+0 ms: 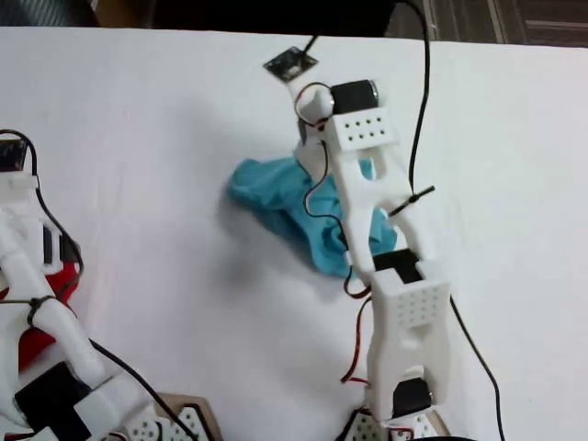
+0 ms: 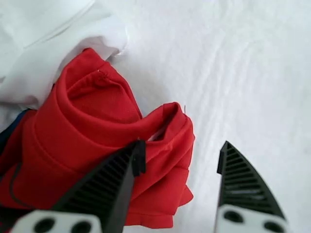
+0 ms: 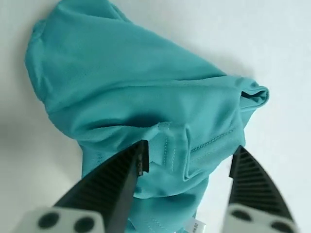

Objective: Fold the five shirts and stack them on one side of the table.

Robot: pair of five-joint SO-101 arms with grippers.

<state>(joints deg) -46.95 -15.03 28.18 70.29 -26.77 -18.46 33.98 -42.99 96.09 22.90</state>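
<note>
White table [image 1: 165, 119]. Lower left of the high view: red shirt [image 1: 35, 342], bunched, probably the stacking side. Left gripper [image 2: 181, 150] hangs over it, jaws spread, holding nothing. Centre: teal shirt [image 1: 276, 197], crumpled, not yet folded. Right gripper [image 3: 190, 150] above it, jaws apart, likely lined up to pinch a hem. Small white tag [image 3: 195, 225] on the teal shirt, print too small to read.

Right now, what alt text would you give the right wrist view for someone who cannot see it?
A crumpled teal knit shirt lies on a white table. The right gripper hangs over it, its two black ribbed fingers spread open on either side of a stitched fold.
</note>
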